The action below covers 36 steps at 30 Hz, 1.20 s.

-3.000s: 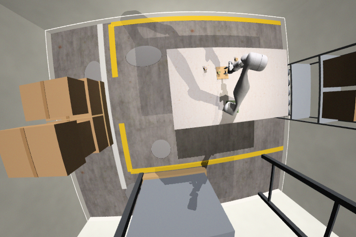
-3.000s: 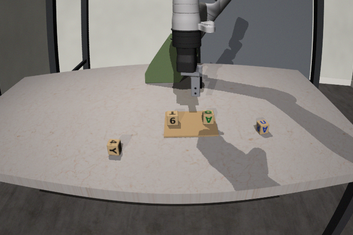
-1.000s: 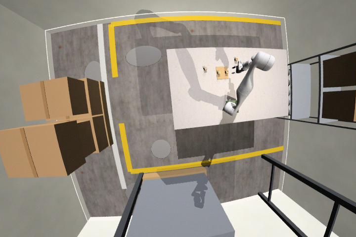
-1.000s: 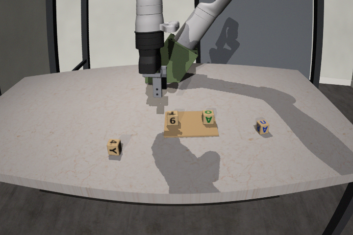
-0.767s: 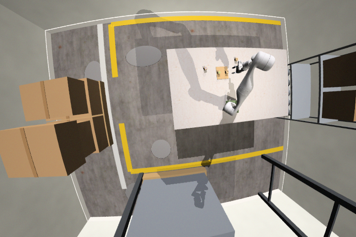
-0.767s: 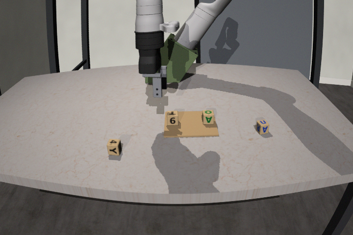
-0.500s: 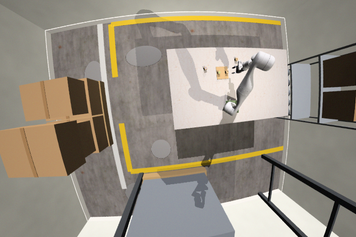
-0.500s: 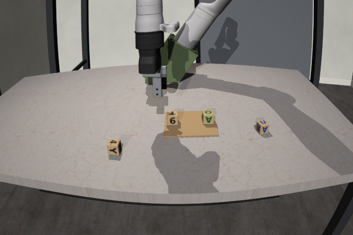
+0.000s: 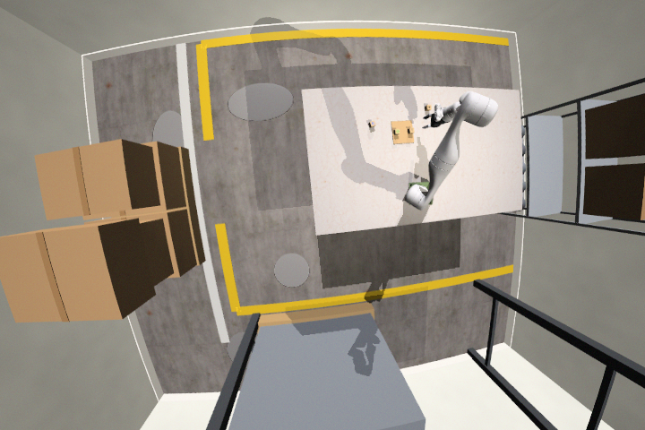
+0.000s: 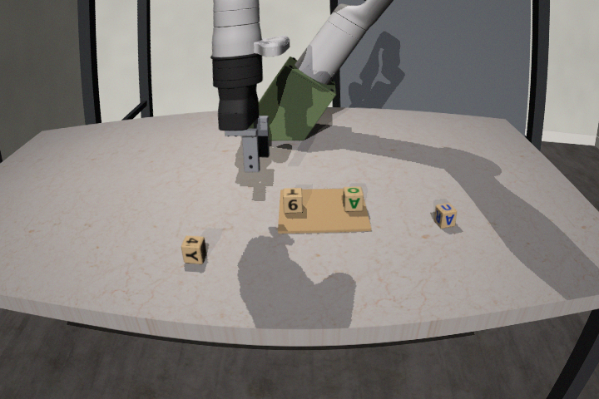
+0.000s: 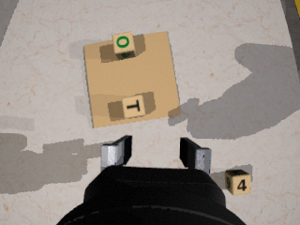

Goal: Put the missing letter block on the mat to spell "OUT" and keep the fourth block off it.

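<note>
gripper (image 11: 156, 153) open (empty) | mat (image 11: 150, 69): O block (image 11: 123, 43), T block (image 11: 134, 107)

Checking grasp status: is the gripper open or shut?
Open: the gripper has grey fingers spread wide, with only table between them.

On the mat (image 10: 326, 221), one block (image 10: 292, 200) shows a black T on top and a 9 on its side, the other block (image 10: 353, 198) a green O on top and a green A on its side. Toward one table edge a block (image 10: 193, 249) bears 4 on top and Y on its side; toward the opposite edge a block (image 10: 445, 215) bears blue U on top and A on its side.
</note>
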Available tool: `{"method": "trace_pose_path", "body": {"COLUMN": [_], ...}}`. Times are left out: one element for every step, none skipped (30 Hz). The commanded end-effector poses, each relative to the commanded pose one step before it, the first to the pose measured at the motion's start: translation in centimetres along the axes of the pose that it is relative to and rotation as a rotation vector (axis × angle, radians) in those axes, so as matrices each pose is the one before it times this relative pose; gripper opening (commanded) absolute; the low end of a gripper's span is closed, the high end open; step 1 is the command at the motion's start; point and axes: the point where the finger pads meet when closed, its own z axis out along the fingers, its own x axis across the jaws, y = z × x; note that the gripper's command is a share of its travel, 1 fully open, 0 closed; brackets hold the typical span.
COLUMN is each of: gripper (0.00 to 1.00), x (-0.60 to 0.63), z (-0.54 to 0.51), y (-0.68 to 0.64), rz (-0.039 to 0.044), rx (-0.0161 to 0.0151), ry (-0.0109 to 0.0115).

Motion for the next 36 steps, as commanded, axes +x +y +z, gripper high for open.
{"method": "trace_pose_path", "body": {"gripper": [1.0,1.0,1.0,1.0,1.0,1.0,1.0,1.0,1.0,1.0,1.0,1.0,1.0,1.0,1.0,1.0,1.0,1.0,1.0,1.0,1.0,1.0,1.0,1.0,1.0,1.0,1.0,1.0,1.0,1.0,1.0,1.0,1.0,1.0,1.0,1.0], "x": [2.386,0.848,0.86,0.86,0.847,0.824,0.791,0.75,0.703,0.65,0.0,0.0,0.595,0.537,0.479,0.421,0.364,0.31,0.258,0.209,0.164,0.123,0.086,0.055,0.03,0.012,0.002,0.0,0.0,0.0,0.0,0.0,0.0,0.0,0.0,0.0], "z": [0.394,0.023,0.023,0.023,0.022,0.022,0.021,0.021,0.02,0.02,0.0,0.0,0.02,0.019,0.019,0.018,0.017,0.016,0.014,0.012,0.01,0.008,0.006,0.004,0.002,0.001,0.0,0.0,0.0,0.0,0.0,0.0,0.0,0.0,0.0,0.0], "y": [1.511,0.502,0.527,0.546,0.558,0.563,0.561,0.552,0.536,0.514,0.0,0.0,0.487,0.454,0.418,0.378,0.336,0.293,0.249,0.206,0.164,0.124,0.088,0.056,0.031,0.012,0.002,0.0,0.0,0.0,0.0,0.0,0.0,0.0,0.0,0.0], "rz": [0.00111,0.00066,0.00051,0.00034,0.00016,-0.00003,-0.00021,-0.00038,-0.00053,-0.00065,0.0,0.0,-0.00075,-0.00081,-0.00084,-0.00084,-0.00081,-0.00076,-0.00068,-0.00059,-0.00048,-0.00038,-0.00027,-0.00018,-0.0001,-0.00004,-0.00001,0.0,0.0,0.0,0.0,0.0,0.0,0.0,0.0,0.0], "rx": [0.00118,0.00147,0.0012,0.00088,0.00052,0.00014,-0.00024,-0.00062,-0.00097,-0.00127,0.0,0.0,-0.00152,-0.00171,-0.00182,-0.00186,-0.00183,-0.00173,-0.00158,-0.00138,-0.00114,-0.0009,-0.00065,-0.00043,-0.00023,-0.00009,-0.00001,0.0,0.0,0.0,0.0,0.0,0.0,0.0,0.0,0.0], "ry": [0.01009,0.00162,0.00132,0.00096,0.00056,0.00013,-0.00029,-0.0007,-0.00108,-0.00141,0.0,0.0,-0.00168,-0.00187,-0.00199,-0.00202,-0.00198,-0.00187,-0.0017,-0.00148,-0.00123,-0.00096,-0.0007,-0.00045,-0.00025,-0.0001,-0.00001,0.0,0.0,0.0,0.0,0.0,0.0,0.0,0.0,0.0]}}
